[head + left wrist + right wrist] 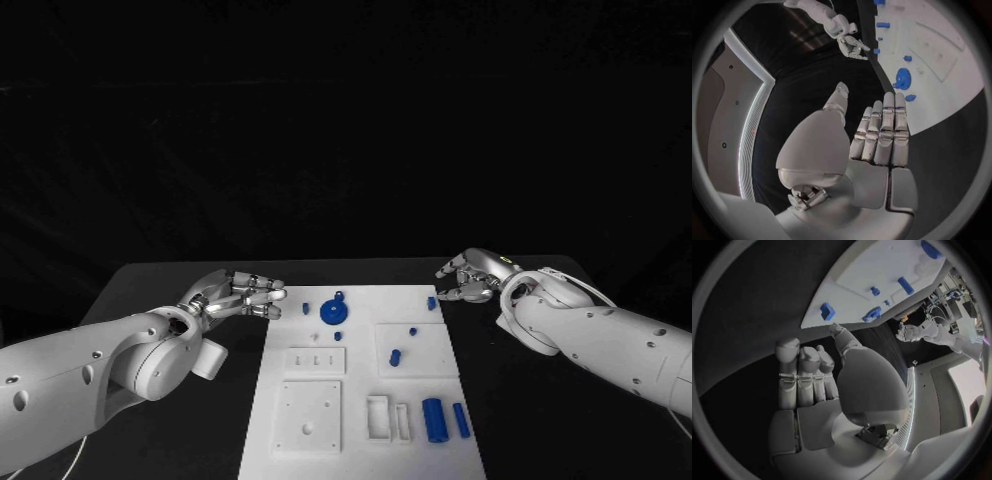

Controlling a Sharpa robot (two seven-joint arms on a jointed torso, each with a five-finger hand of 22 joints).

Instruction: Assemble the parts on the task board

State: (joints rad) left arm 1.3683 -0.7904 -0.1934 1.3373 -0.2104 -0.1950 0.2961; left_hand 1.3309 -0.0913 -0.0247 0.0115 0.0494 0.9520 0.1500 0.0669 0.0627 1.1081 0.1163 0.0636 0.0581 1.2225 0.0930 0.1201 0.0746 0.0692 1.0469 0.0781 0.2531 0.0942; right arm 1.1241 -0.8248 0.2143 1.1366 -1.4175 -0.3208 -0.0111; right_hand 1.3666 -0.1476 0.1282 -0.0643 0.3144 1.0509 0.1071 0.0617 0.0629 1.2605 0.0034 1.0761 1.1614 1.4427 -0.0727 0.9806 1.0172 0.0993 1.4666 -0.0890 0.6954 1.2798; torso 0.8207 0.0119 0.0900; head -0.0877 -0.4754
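The white task board [378, 300] lies in the middle of the table. A blue gear [335, 312] stands near its far edge, with small blue parts [395, 356] scattered around it and two longer blue pieces [433, 412] near the front. My left hand [238, 295] hovers just off the board's far left corner, fingers straight and holding nothing. My right hand [469, 275] hangs at the far right corner, near a small blue part [431, 302], and is also empty. The left wrist view shows my left hand's palm [873, 135], the gear [903, 78] and the board [954, 75].
Raised white blocks with slots and holes [310, 415] sit on the board's front and middle. Black table [159, 290] surrounds the board on both sides. The right wrist view shows my right hand [817, 385], the board's edge [867, 265] and a blue part [827, 311] on it.
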